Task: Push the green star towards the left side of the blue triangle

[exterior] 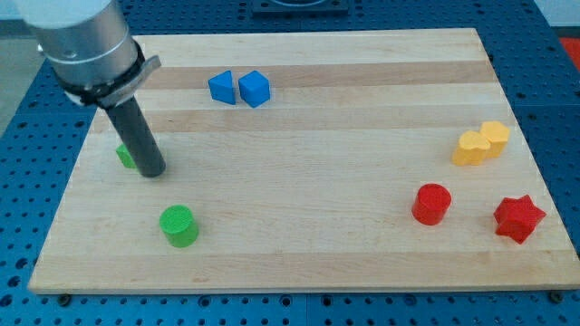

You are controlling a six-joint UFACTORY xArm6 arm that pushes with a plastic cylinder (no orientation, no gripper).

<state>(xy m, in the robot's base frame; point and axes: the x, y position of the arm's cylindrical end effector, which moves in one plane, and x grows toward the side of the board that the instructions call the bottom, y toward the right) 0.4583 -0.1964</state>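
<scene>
One green star (125, 156) half hidden just left of my tip (152, 172); no pincer fitted. Blue triangle (220, 87) up-right. Risk: off-centre push spins star away, toward counter (299, 258) edge.

Even, bright light falls from overhead on the pale wooden board (308, 145), with no harsh glare. Shadows are soft and short; the rod (136, 136) casts a faint one by my tip (152, 172). Focus is fairly sharp overall, though block edges look slightly soft, perhaps from compression.
</scene>
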